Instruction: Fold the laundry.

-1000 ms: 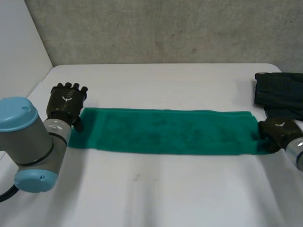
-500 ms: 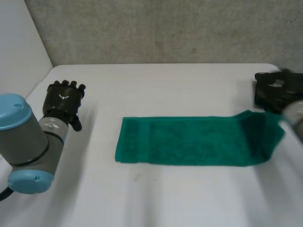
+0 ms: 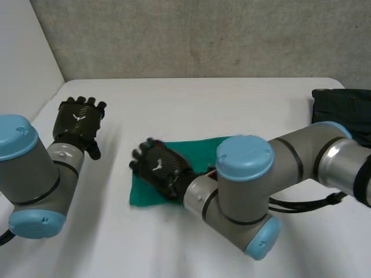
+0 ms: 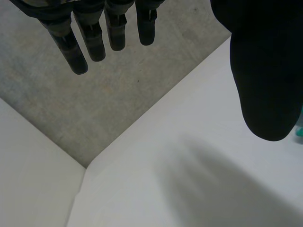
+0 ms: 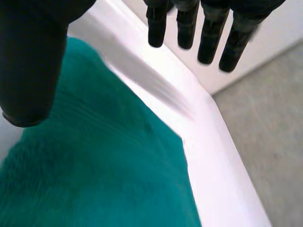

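Note:
The green towel (image 3: pixel 200 152) lies folded into a short, thick rectangle at the middle of the white table (image 3: pixel 191 104). My right hand (image 3: pixel 157 168) is over the towel's left end, its arm reaching across from the right. In the right wrist view its fingers (image 5: pixel 187 26) are straight and spread, with the green towel (image 5: pixel 104 165) under the palm and nothing pinched. My left hand (image 3: pixel 78 123) hovers over bare table, left of the towel and apart from it. Its fingers (image 4: pixel 94 40) are straight and hold nothing.
A dark folded garment (image 3: pixel 345 111) lies at the table's far right edge. A grey wall runs behind the table, and a white wall stands at its left. My right forearm and elbow (image 3: pixel 246 197) cover the towel's right part.
My right hand carried the towel's right end across to the left, doubling the long strip over itself, then opened. My left hand let go of the left end and drew slightly back.

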`<state>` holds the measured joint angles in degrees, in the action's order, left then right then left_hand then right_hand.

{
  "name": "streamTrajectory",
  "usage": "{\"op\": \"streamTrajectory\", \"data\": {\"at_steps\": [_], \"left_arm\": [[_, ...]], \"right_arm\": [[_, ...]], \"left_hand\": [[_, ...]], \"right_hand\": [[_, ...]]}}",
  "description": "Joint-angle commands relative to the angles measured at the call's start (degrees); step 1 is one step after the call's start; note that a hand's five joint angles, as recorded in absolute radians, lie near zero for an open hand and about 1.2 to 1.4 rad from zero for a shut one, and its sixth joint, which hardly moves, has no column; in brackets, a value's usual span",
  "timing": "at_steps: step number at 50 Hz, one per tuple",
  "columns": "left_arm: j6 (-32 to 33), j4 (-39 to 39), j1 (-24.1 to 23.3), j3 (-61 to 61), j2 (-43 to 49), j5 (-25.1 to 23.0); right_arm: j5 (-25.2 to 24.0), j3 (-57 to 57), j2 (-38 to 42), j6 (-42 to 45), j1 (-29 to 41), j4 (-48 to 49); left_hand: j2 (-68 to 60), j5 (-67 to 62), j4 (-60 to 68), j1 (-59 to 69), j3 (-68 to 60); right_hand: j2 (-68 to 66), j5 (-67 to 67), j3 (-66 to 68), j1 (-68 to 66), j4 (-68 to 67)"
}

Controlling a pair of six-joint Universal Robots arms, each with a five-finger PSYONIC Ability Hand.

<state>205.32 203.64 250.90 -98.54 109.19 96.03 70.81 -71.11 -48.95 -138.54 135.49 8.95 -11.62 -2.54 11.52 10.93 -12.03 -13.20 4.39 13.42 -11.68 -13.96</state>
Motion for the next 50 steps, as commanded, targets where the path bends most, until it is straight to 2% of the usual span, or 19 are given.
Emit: {"op": "streamTrajectory", "data": {"at_steps": [1,4,10,11,12,15,16,19,24,27,30,31,34,38,44,45,47,48,50], "left_arm": [[0.26,0.09,-6.38,2.73,0.49,-1.19],[0.17,0.00,-8.76,4.06,0.93,-2.69],[0.17,-1.05,-13.68,7.57,6.72,-6.03],[0.17,-1.40,-14.30,8.19,7.52,-6.03],[0.17,-1.93,-14.83,8.63,8.13,-6.03],[0.26,-4.13,-16.06,9.86,9.46,-6.03],[0.17,-4.65,-16.06,9.95,9.46,-5.95],[-0.09,-5.89,-15.97,9.95,9.02,-5.86],[0.08,-6.33,-15.27,9.42,7.88,-5.68],[-0.01,-6.85,-13.69,9.07,5.86,-4.11],[-0.36,-7.21,-12.20,8.98,4.36,-0.86],[-0.44,-7.29,-12.02,8.98,4.10,0.02],[-1.41,-7.38,-11.58,8.98,3.05,3.89],[-3.17,-7.38,-10.44,8.98,1.46,7.32],[-6.77,-7.47,-9.64,8.90,0.67,8.03],[-6.77,-7.47,-9.64,8.90,0.67,8.03],[-8.00,-7.56,-9.64,8.90,0.67,7.68],[-8.35,-7.47,-9.73,8.90,0.67,7.59],[-9.32,-7.47,-10.08,8.90,0.84,7.15]], "right_arm": [[6.88,-7.72,-8.52,-16.66,-9.70,-2.80],[6.97,-13.06,-11.51,-19.31,-14.00,-3.76],[7.50,-22.22,-12.22,-19.14,-18.94,-2.89],[7.59,-23.19,-12.22,-19.05,-19.82,-2.63],[7.85,-24.94,-12.40,-18.79,-21.65,-1.93],[8.20,-27.23,-12.57,-17.39,-24.47,-0.26],[8.20,-28.29,-12.75,-15.81,-25.96,0.97],[8.38,-28.74,-13.27,-12.56,-27.12,1.42],[9.96,-26.73,-14.85,-3.34,-27.03,1.33],[11.45,-23.91,-15.82,-1.65,-25.98,1.33],[14.00,-19.26,-16.70,-0.68,-19.41,1.24],[14.70,-16.63,-16.10,-0.16,-14.77,1.50],[14.36,-13.63,-15.22,0.90,-8.77,2.03],[11.73,-11.42,-11.44,4.32,-1.38,4.14],[0.39,-11.95,-7.04,8.20,2.24,4.67],[-0.75,-12.04,-6.95,7.67,2.15,4.50],[-1.55,-12.39,-7.04,5.75,1.89,4.41],[-1.29,-12.65,-7.73,-0.96,1.71,4.41],[-0.94,-12.56,-8.44,-6.10,0.92,4.49]], "left_hand": [[1.62,2.54,-1.52,-0.93,2.03],[1.62,2.54,-1.52,-0.93,2.03],[1.62,2.54,-1.52,-0.93,2.03],[1.62,2.54,-1.52,-0.93,2.03],[1.62,2.54,-1.52,-0.93,2.03],[1.62,2.54,-1.52,-0.93,2.03],[1.62,2.54,-1.52,-0.93,2.03],[1.62,2.54,-1.52,-0.93,2.03],[1.62,2.54,-1.52,-0.93,2.03],[1.58,2.49,-1.47,-0.88,1.99],[1.62,2.54,-1.52,-0.93,2.03],[1.58,2.50,-1.47,-0.88,1.99],[1.62,2.54,-1.52,-0.93,2.03],[1.62,2.54,-1.52,-0.93,2.03],[1.62,2.54,-1.52,-0.93,2.03],[1.62,2.54,-1.52,-0.93,2.03],[1.62,2.54,-1.52,-0.93,2.03],[1.62,2.54,-1.52,-0.93,2.03],[1.62,2.54,-1.52,-0.93,2.03]], "right_hand": [[3.20,-4.39,-3.42,1.68,3.96],[3.20,-4.39,-3.42,1.68,3.96],[1.32,-2.50,-1.54,-0.20,2.07],[-4.73,3.54,4.51,-6.25,-3.97],[-22.44,21.26,22.22,-23.96,-21.68],[-60.85,59.66,60.63,-62.37,-60.09],[-66.74,65.55,66.52,-68.26,-65.98],[-66.80,65.61,66.58,-68.32,-66.04],[-66.80,65.61,66.58,-68.32,-66.04],[-66.80,65.61,66.58,-68.32,-66.04],[-66.80,65.61,66.58,-68.32,-66.04],[-66.80,65.61,66.58,-68.32,-66.04],[-66.80,65.61,66.58,-68.32,-66.04],[-66.80,65.61,66.58,-68.32,-66.04],[-66.80,65.61,66.58,-68.32,-66.04],[-54.03,52.85,53.81,-55.55,-53.28],[-11.08,9.89,10.86,-12.60,-10.32],[3.20,-4.39,-3.42,1.68,3.96],[3.20,-4.39,-3.42,1.68,3.96]]}}
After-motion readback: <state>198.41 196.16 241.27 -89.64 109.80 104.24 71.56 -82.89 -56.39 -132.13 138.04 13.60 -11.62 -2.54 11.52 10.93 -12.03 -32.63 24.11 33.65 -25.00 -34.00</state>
